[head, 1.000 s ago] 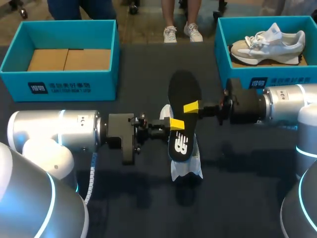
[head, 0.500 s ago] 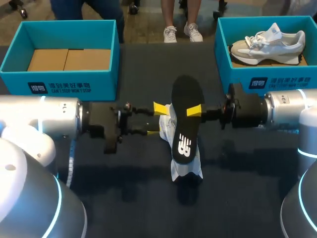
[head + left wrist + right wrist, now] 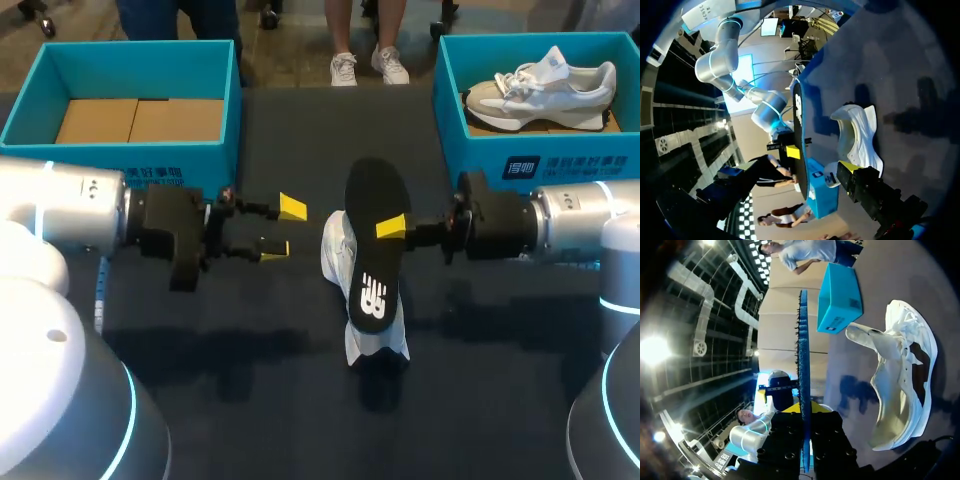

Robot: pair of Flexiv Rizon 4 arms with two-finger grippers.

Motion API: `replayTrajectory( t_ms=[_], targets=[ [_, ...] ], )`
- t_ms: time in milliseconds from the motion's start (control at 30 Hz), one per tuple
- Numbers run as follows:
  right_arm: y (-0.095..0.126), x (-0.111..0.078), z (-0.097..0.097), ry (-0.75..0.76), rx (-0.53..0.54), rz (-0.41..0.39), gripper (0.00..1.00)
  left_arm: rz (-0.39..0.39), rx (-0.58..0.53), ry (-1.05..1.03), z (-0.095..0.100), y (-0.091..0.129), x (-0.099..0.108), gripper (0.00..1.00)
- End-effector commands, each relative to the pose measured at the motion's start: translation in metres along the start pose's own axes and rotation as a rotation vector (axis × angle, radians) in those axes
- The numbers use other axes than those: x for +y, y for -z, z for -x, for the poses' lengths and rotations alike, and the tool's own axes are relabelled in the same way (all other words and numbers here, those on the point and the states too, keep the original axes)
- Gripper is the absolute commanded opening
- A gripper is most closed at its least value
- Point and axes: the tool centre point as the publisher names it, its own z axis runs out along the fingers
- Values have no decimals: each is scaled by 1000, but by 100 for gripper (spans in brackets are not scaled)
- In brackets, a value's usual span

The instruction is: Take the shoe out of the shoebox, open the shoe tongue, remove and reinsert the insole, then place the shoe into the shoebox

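Insole (image 3: 372,200) lengthwise front-to-back, toe end toward far edge

From overhead, the insole (image 3: 372,240) hides much of the white shoe (image 3: 338,262) under it, plus one finger of my right pincer (image 3: 388,230). My left wrist view shows only one fingertip of my left pincer (image 3: 283,228).

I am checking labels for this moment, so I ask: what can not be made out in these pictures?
- Head view: the insole covers most of the shoe, whose tongue and opening are hidden there.
- Head view: one yellow tip of the right gripper shows; the insole hides the other.
- Right wrist view: the insole is edge-on, so neither face can be read.
- Head view: cardboard in the left box hides what lies under it.
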Motion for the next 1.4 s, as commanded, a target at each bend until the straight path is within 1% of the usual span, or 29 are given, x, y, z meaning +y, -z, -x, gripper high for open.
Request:
replayTrajectory(
  t_ms=[33,167,200,267,300,433,500,700,733,800,1000,1200,1367,1400],
  targets=[
    [-4,-3,7,-4,5,7,0,-52,125,31,21,9,8,100],
    [-5,-4,11,-7,9,10,0,-70,185,54,28,8,12,100],
    [-6,-5,13,-9,10,10,0,-73,215,64,31,7,13,100],
    [-7,-5,13,-10,10,9,0,-77,225,53,32,6,14,100],
    [-8,-5,13,-10,5,4,0,-90,284,59,36,5,16,100],
    [-9,-5,14,-11,-1,0,0,-114,377,77,42,5,15,100],
    [-10,-5,14,-10,-6,-3,0,-132,453,85,47,4,14,100],
    [-12,-6,16,-13,-16,-11,0,-173,658,162,54,5,9,100],
    [-13,-7,17,-14,-18,-12,0,-183,676,162,55,5,8,100],
    [-13,-7,18,-16,-18,-15,0,-179,707,176,58,3,8,100],
    [-14,-9,20,-18,-20,-20,0,-203,815,133,62,-4,11,100],
    [-16,-12,23,-22,-24,-22,0,-213,938,114,68,-10,12,100],
    [-18,-12,25,-22,-25,-24,0,-201,1020,86,71,-19,17,100],
    [-19,-12,25,-21,-24,-25,0,-215,1043,80,71,-20,17,100]
  ],
)
